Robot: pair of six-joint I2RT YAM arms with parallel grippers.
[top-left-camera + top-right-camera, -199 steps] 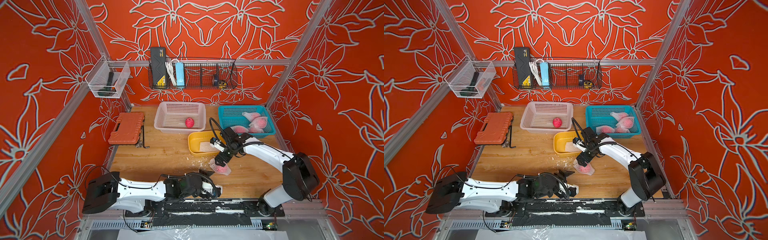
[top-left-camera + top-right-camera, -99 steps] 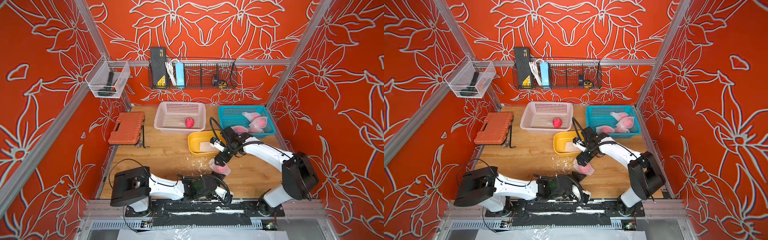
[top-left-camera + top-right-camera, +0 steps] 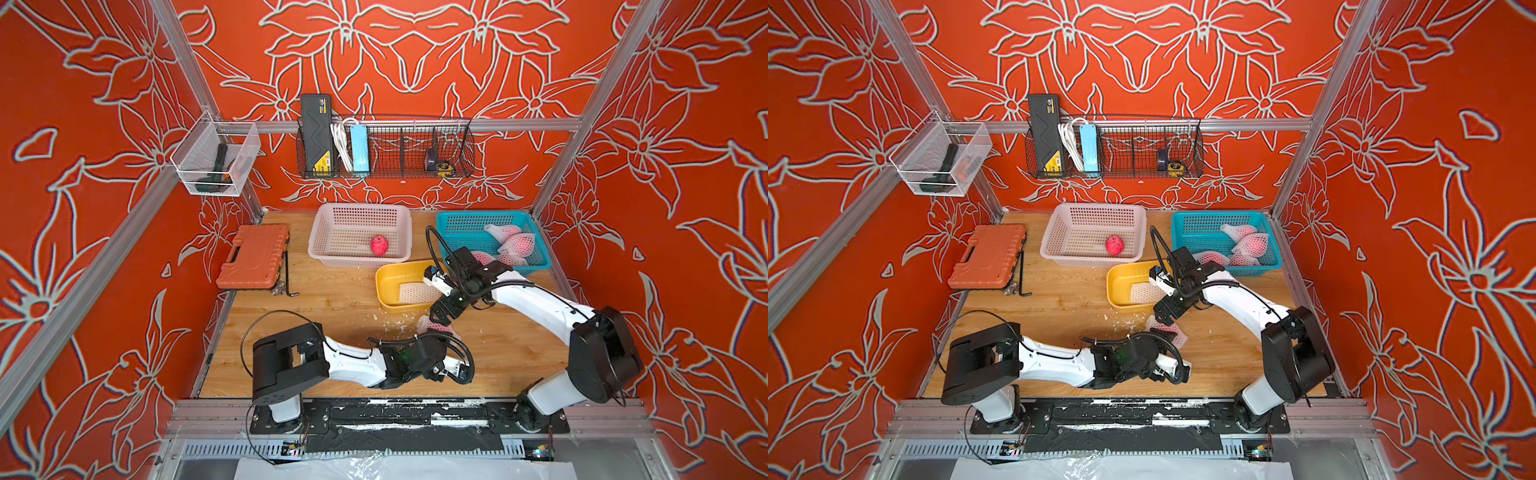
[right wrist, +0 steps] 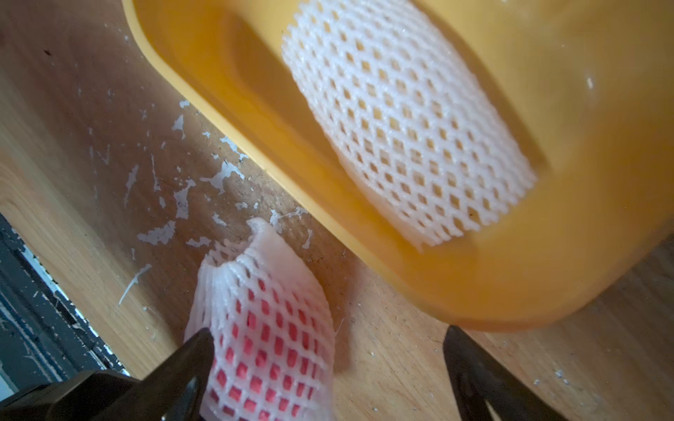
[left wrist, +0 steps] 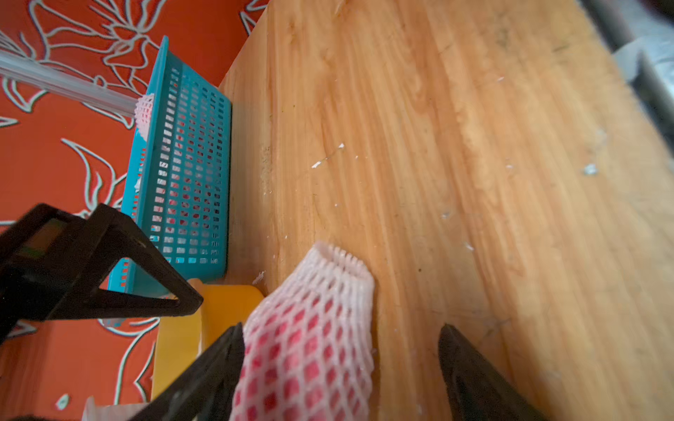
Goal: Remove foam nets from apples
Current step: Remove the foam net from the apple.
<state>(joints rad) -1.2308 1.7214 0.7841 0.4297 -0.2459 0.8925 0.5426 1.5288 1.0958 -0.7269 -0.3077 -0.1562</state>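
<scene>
Where left tool (image 5: 340, 330) straddles it, netted apple (image 5: 306, 350) cut off, contact unclear

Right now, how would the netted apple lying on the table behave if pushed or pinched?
The netted apple looks round, so a push would probably roll it. Its net's puckered empty end looks soft; a pinch there likely stretches foam rather than lifting fruit.

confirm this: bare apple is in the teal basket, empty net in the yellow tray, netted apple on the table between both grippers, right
One thing is off: both top views show the bare apple in the pale pink basket, not the teal basket. The empty net is in the yellow tray, and the netted apple lies on the table between the left gripper and right gripper.
</scene>
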